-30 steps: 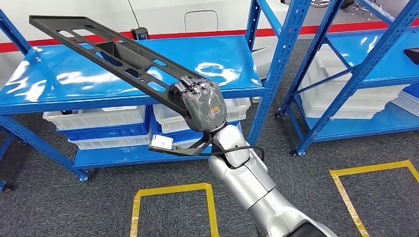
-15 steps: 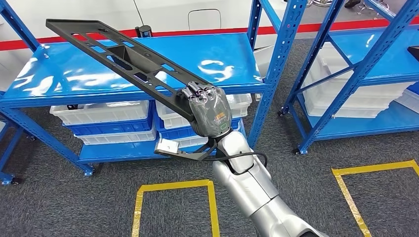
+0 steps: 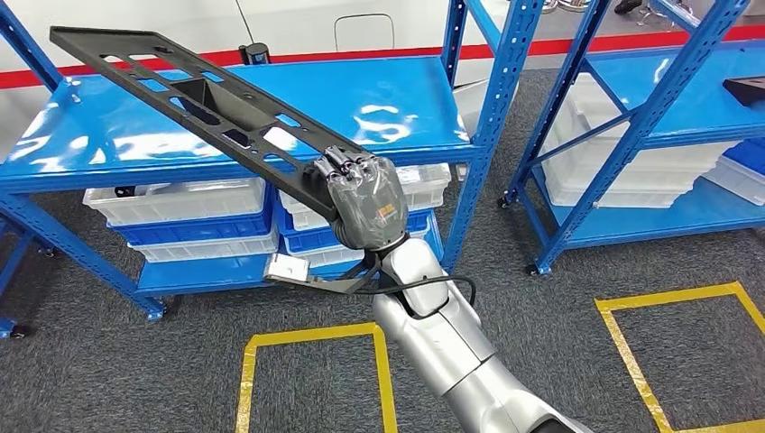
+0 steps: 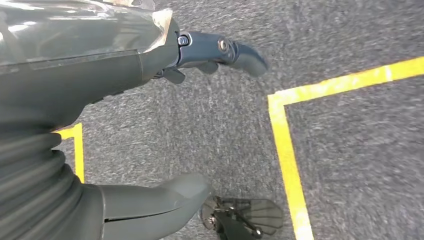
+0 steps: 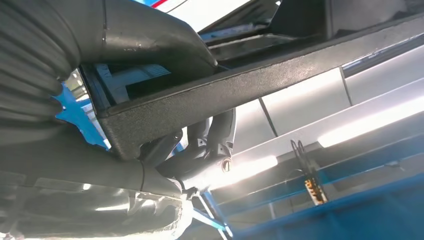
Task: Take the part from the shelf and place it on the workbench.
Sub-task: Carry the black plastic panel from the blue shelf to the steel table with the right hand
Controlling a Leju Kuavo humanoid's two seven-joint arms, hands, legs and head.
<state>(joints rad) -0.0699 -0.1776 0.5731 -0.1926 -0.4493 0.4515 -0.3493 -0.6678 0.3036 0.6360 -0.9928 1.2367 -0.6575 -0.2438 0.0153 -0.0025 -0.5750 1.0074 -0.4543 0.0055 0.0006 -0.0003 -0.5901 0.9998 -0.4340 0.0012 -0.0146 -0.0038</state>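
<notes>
Gripping one end of the long black part (image 3: 207,99), the right robot hand (image 3: 361,200) has its fingers curled over the plate's upper face and its thumb pressed under the near edge, as the right wrist view confirms (image 5: 165,150). The part (image 5: 260,85) is in the air, clear of the blue shelf (image 3: 406,99) that lies beyond and below it; no tabletop can be seen yet. My judgement is that the main danger comes from the hold itself: the whole length of the plate hangs out past the robot hand from a single end grasp, so its weight levers against the fingers, and any quick turn of the body could make it sag, twist or slip out. A second risk is the far end, which sweeps a wide arc and could strike the blue upright post (image 3: 483,135) beside the robot hand or the shelf surface when the robot swings round. The part's long axis runs away from the robot hand, forward and to its left, rising toward the far tip, with the slotted broad face turned upward. The left robot hand (image 4: 125,60) hangs over the grey carpet (image 4: 350,165) with its fingers apart, holding nothing.
</notes>
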